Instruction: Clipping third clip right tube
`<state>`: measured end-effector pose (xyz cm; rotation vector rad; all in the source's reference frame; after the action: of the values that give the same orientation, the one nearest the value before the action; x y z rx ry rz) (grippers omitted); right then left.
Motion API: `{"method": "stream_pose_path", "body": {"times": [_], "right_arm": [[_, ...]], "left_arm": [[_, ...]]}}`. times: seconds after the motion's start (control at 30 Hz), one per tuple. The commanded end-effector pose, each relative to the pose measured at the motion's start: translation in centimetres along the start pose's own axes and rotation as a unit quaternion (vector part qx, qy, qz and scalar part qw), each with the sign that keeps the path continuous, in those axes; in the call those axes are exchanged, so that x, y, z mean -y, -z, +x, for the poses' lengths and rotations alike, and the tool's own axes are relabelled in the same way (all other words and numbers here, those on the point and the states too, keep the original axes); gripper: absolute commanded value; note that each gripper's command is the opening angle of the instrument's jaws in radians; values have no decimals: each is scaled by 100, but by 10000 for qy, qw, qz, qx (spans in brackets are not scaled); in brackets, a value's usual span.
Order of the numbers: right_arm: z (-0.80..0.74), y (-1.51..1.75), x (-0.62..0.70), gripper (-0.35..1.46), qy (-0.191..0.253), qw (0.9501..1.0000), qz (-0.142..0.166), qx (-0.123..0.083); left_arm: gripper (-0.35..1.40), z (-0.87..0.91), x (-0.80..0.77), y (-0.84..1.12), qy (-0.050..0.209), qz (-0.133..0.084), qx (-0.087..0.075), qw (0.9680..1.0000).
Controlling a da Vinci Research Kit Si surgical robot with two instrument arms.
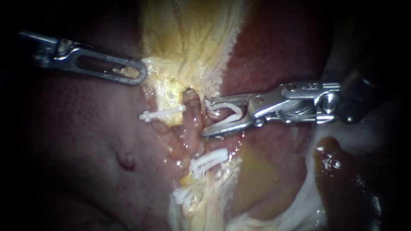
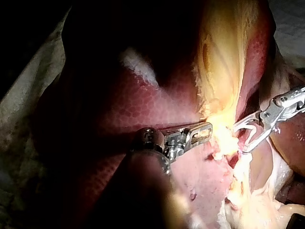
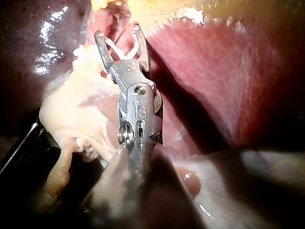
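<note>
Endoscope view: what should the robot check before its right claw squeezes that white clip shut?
1. The new clip sits in the claw of the right instrument: ok.
2. The new clip is open, not yet squeezed: ok.
3. Something lies between the clip's legs: pink tissue shows there: ok.
4. The whole tube is inside, with the clip's ends past it: cannot tell.
5. The left instrument has its claw gripping the yellow tissue, holding it aside: ok.
6. The lower clip is apart from the claw: ok.
</note>
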<state>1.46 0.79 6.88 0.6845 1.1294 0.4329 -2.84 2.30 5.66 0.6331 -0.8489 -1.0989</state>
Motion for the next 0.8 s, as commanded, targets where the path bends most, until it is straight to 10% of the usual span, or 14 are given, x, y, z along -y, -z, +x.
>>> {"method": "stream_pose_path", "body": {"times": [0.03,0.8], "right_arm": [[-1,-3,0,50,-3,10000,26,-16],[4,-15,18,50,-539,9886,1084,-895]], "left_arm": [[-35,0,0,0,2,-3,1,10000],[-35,0,0,-1,0,-3,2,10000]]}}
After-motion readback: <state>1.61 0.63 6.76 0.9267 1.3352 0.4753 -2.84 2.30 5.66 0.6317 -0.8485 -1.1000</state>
